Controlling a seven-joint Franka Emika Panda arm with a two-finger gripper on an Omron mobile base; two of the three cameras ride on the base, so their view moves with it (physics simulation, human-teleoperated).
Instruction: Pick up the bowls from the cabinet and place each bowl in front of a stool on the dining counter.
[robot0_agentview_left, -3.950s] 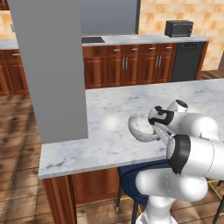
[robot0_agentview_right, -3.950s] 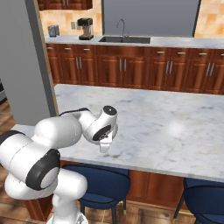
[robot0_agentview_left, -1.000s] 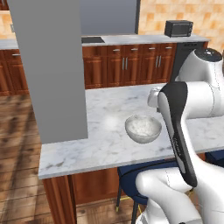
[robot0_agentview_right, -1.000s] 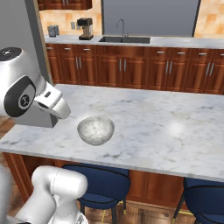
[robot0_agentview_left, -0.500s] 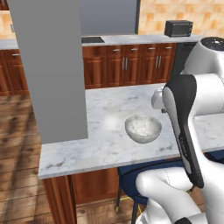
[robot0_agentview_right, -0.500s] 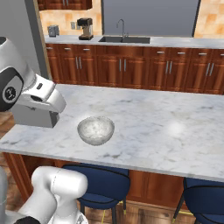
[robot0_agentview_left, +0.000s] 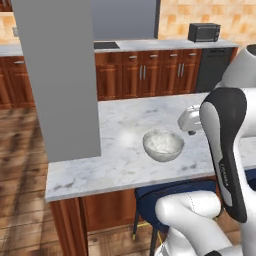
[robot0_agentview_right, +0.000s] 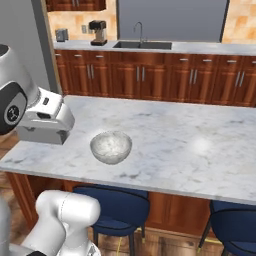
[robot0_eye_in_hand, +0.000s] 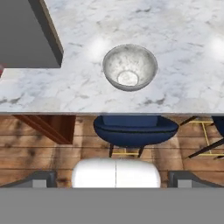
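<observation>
Marbled grey-white bowl (robot0_eye_in_hand: 130, 68) is sitting on the dining counter (robot0_eye_in_hand: 183, 52), well below the gripper (robot0_eye_in_hand: 112, 183), whose fingers are standing wide apart, holding nothing.

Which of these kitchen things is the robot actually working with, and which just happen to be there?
Part of the job: marbled bowl, dining counter, blue stool.

Just there: sink, coffee maker, microwave, grey pillar.

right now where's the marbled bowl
The marbled bowl sits upright on the dining counter near its front edge, directly in front of a blue stool.
</observation>
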